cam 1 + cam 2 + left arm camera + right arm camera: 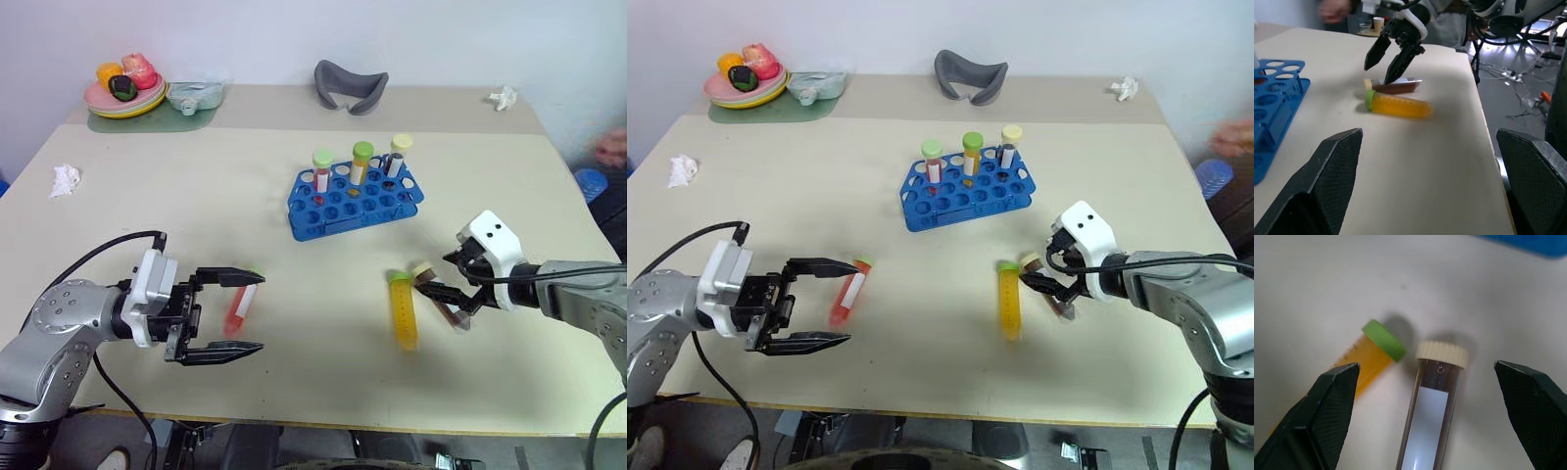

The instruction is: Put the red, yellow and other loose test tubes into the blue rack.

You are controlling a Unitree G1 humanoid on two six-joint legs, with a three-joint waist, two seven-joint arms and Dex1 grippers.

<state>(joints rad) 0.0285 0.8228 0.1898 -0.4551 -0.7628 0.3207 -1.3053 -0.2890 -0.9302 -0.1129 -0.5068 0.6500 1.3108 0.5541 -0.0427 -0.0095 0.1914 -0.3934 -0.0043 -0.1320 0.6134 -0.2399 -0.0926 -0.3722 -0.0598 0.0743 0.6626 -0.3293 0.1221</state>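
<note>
The red tube [240, 305] lies on the table; from above it shows between the tips of my left gripper [232, 313], which is open and points right. The yellow tube [403, 311] and the dark brown tube [1426, 421] with a cream cap lie side by side near the front right. My right gripper [444, 302] hangs open over the brown tube, one finger on each side of it, and holds nothing. The blue rack [355, 199] stands mid-table with three capped tubes upright in its back row.
A plate of toy fruit [125, 98] and a teal container [194, 95] sit at the back left, a grey curved object [350, 86] at the back centre. Crumpled paper lies at the left [65, 179] and back right [504, 97]. A person's hand [612, 147] blurs at the right.
</note>
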